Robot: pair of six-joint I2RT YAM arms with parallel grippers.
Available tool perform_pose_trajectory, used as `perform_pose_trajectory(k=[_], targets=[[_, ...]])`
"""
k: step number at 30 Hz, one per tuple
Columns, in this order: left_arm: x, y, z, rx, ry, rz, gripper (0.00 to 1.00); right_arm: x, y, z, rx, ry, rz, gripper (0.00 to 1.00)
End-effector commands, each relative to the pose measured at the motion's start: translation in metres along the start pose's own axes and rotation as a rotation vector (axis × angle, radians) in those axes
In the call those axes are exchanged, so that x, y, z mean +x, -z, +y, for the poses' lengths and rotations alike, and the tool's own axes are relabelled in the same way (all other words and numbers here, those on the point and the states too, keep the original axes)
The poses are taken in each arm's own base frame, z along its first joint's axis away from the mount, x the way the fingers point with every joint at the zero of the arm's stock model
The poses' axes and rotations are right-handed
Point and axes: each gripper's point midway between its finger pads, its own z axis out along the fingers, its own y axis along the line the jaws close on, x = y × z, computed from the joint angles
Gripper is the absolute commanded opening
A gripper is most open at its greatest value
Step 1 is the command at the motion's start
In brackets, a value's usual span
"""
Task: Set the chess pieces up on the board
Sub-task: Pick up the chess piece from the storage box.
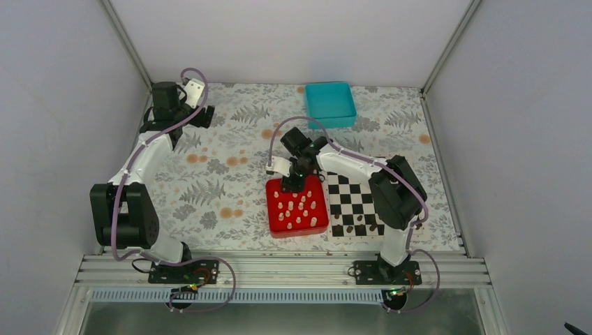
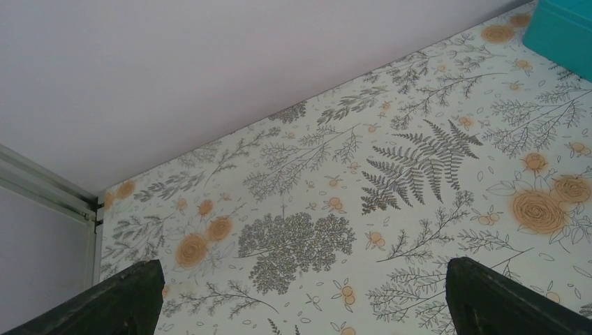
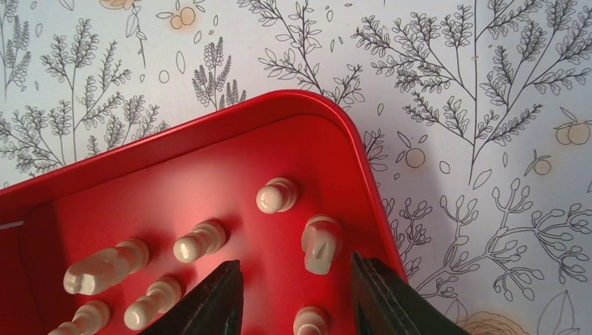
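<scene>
The chess pieces [image 3: 321,243] sat in the red tray [image 3: 209,129], one just ahead of the right pincer [image 3: 294,271], whose fingers were apart and empty. Light, smooth and easily toppled, they likely needed gripping round the body. The tray's rim crowded one finger. The board [image 1: 356,199] lay beside the tray. The left pincer [image 2: 301,265] hung spread above the bench [image 2: 419,105].
</scene>
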Motion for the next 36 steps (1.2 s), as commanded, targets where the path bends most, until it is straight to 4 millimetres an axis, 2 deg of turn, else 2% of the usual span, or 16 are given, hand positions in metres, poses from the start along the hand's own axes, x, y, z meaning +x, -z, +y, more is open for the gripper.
perform_pose_trajectory(k=[1, 16, 23, 29, 32, 36], targets=[[0.003, -0.003, -0.003, 0.008, -0.018, -0.006, 1.00, -0.002, -0.010, 0.000, 0.012, 0.009, -0.003, 0.42], [0.009, -0.010, -0.009, 0.043, -0.026, 0.006, 1.00, 0.001, -0.026, 0.000, 0.034, 0.029, 0.028, 0.40], [0.011, -0.011, -0.010, 0.047, -0.027, 0.010, 1.00, 0.005, -0.032, -0.001, 0.036, 0.017, 0.055, 0.17], [0.011, -0.010, -0.010, 0.045, -0.029, 0.008, 1.00, 0.006, -0.033, -0.002, 0.040, 0.018, 0.060, 0.15], [0.011, -0.009, -0.010, 0.044, -0.031, 0.007, 1.00, 0.006, -0.034, -0.001, 0.035, 0.019, 0.057, 0.18], [0.012, -0.009, -0.010, 0.042, -0.031, 0.010, 1.00, 0.001, -0.029, -0.003, 0.047, 0.022, 0.039, 0.05]])
